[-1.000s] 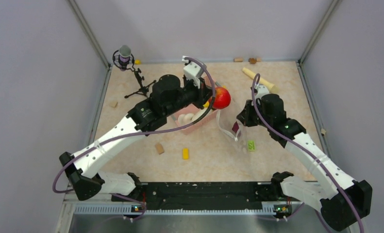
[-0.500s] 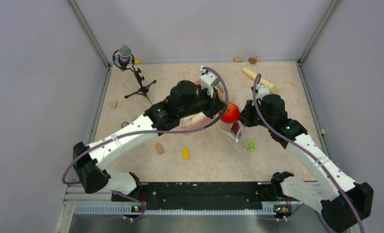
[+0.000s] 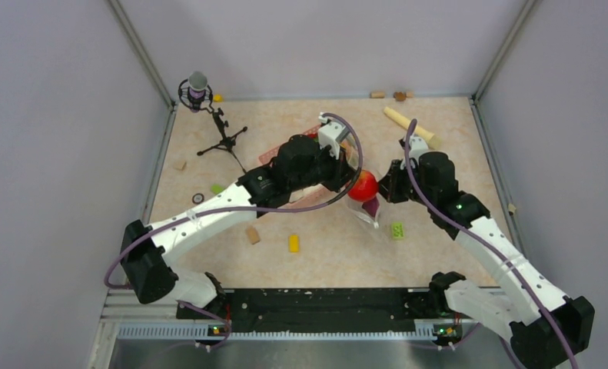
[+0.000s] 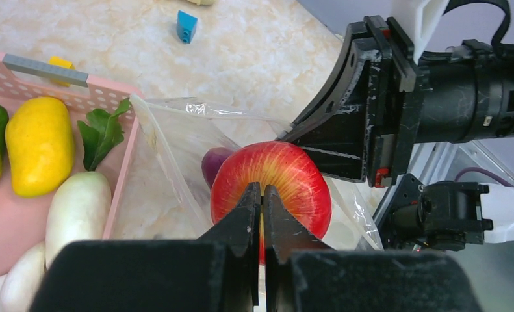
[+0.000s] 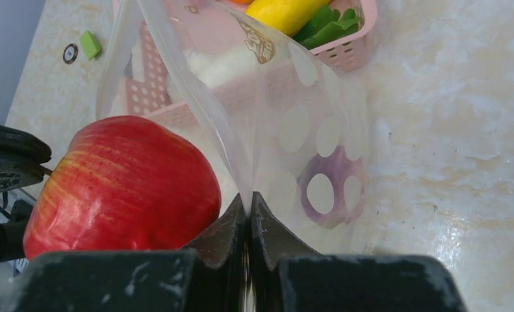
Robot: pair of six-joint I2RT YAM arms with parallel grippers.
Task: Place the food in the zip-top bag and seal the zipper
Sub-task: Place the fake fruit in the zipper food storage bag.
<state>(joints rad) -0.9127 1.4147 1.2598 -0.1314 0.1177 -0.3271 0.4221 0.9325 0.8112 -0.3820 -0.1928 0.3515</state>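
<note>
The red apple (image 3: 363,185) hangs just right of the bench's (image 3: 323,231) middle, at the lifted mouth of the zip-top bag (image 5: 293,123). Whether it is inside the lip I can't tell. The left gripper (image 4: 262,190) is pressed together at the apple's near side and carries it, with the pinch point hidden behind its own fingers. The zipper is too faint to pick out. The bag's mouth gapes toward 9 o'clock, at the apple. Its body trails toward 5 o'clock, and a purple onion (image 5: 335,188) shows through the dotted film. The right gripper (image 5: 249,200), at 3 o'clock of the apple, is clamped on the bag's edge. At 9 o'clock the pink basket (image 4: 108,99) lies mostly under the left arm, holding a yellow mango (image 4: 39,146) and white pieces (image 4: 78,208).
</note>
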